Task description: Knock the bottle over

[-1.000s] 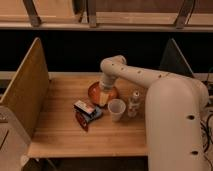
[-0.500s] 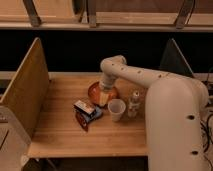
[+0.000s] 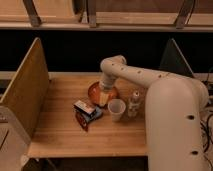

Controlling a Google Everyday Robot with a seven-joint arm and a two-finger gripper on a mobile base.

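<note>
The bottle point(image 3: 133, 103) is small and clear with a white cap. It stands upright on the wooden table point(image 3: 60, 135), right of the translucent white cup point(image 3: 116, 109) and close against my white arm. My gripper point(image 3: 103, 96) hangs down from the arm's bent end over the orange bowl point(image 3: 96, 90), left of the cup and about a cup's width away from the bottle.
A snack packet point(image 3: 86, 113), red and blue with a black-sided, whitish-topped box on it, lies left of the cup. A tall wooden panel point(image 3: 25, 90) walls the table's left side and a dark panel point(image 3: 172, 60) stands at the right rear. My arm's thick body point(image 3: 172, 125) covers the table's right part.
</note>
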